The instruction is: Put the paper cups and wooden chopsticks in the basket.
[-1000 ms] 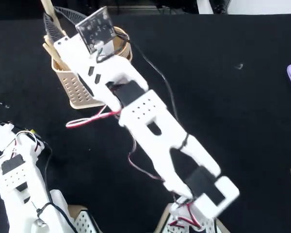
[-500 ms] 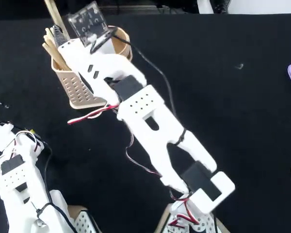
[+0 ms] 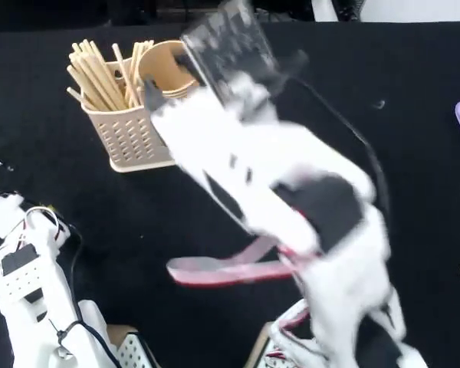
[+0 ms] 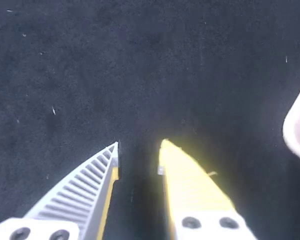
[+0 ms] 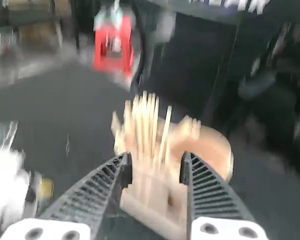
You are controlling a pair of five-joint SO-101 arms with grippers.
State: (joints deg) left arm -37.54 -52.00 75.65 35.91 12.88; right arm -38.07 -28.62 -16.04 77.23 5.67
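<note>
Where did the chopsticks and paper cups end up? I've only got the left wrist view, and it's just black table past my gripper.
Observer: The wooden chopsticks stand upright in the basket, at the upper left of the high view.
Operator: And the cups?
Observer: A paper cup sits in the same basket, right beside the chopsticks.
Operator: Is the other arm holding anything?
Observer: No. The right gripper is open with nothing between its fingers, and its wrist view faces the basket.
</note>
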